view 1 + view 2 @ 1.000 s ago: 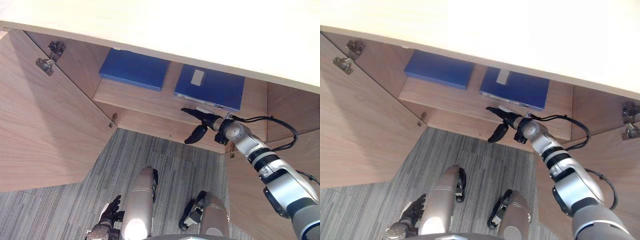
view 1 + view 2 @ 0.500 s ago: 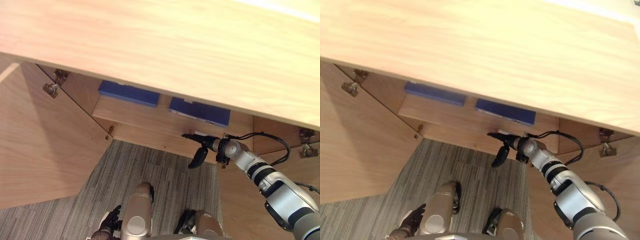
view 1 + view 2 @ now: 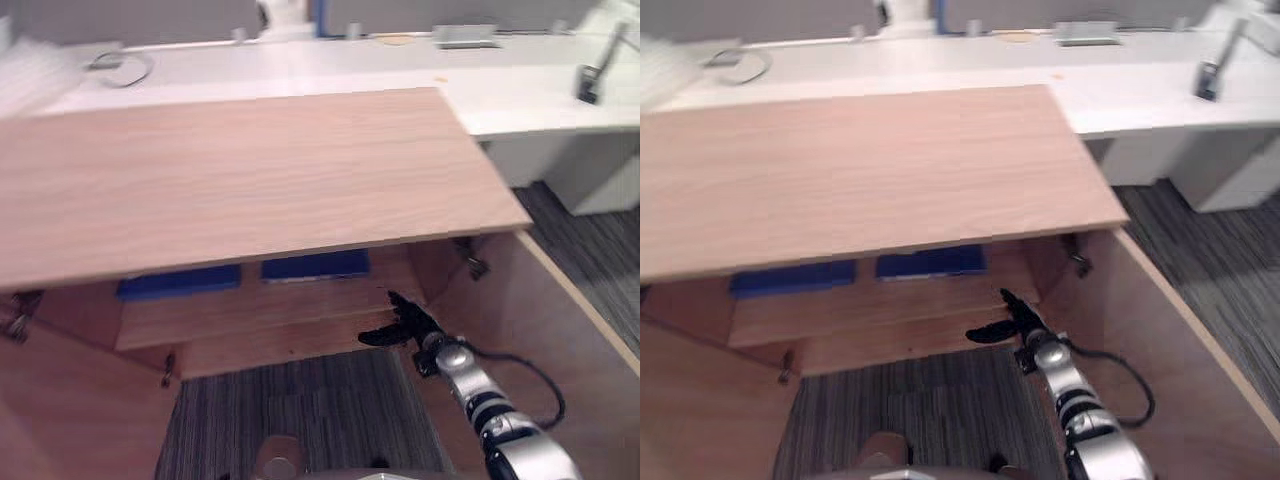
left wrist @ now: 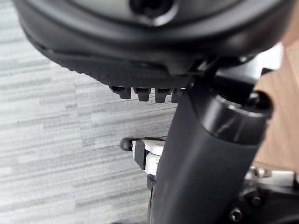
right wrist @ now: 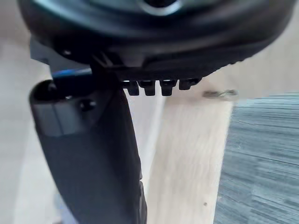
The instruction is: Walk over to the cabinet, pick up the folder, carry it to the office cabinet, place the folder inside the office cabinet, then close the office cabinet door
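Under the top of the office cabinet (image 3: 250, 180), one shelf (image 3: 250, 318) carries two blue folders, flat and side by side. The right folder (image 3: 315, 265) lies nearer the right hand (image 3: 402, 324), and the left folder (image 3: 180, 282) lies toward the left door (image 3: 65, 420). Both doors stand open. One metal hinge (image 3: 471, 264) shows at the upper corner beside the right door (image 3: 520, 320). The right hand is just in front of the shelf's front edge, below the right folder and apart from it. Its fingers are extended, the thumb is spread to the side, and it holds nothing. The left hand (image 4: 140, 42) shows above grey carpet (image 4: 56, 130); it is open. A white desk (image 3: 400, 60) stands behind the cabinet.
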